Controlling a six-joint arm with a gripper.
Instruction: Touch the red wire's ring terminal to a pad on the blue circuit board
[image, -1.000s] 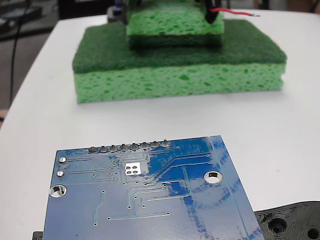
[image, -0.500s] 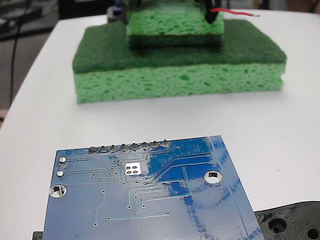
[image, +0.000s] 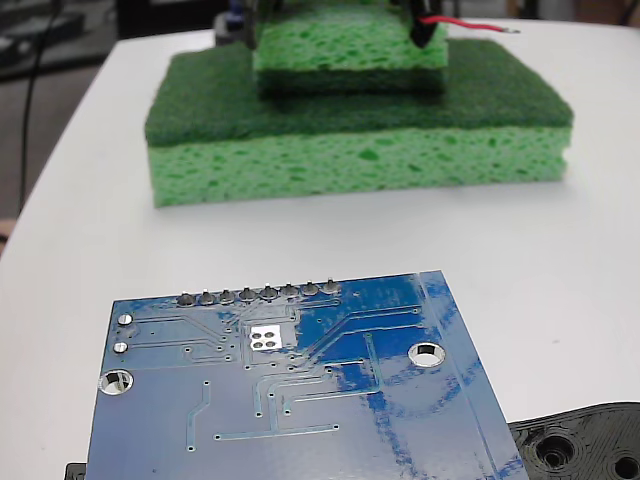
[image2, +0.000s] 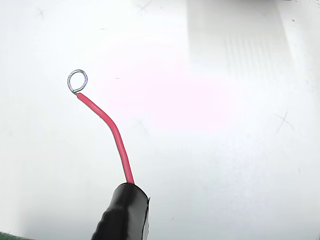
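The blue circuit board lies at the front of the fixed view, with a row of silver solder dots along its far edge. Far behind it, at the top of the picture, my gripper shows only as a dark tip above the sponges. It is shut on the red wire, which sticks out to the right and ends in the ring terminal. In the wrist view the red wire rises out of the black gripper tip, and its ring terminal hangs over bare white table.
A large green sponge carries a smaller green sponge between the gripper and the board. A black perforated plate sits at the board's right front corner. The white table's edge runs along the left.
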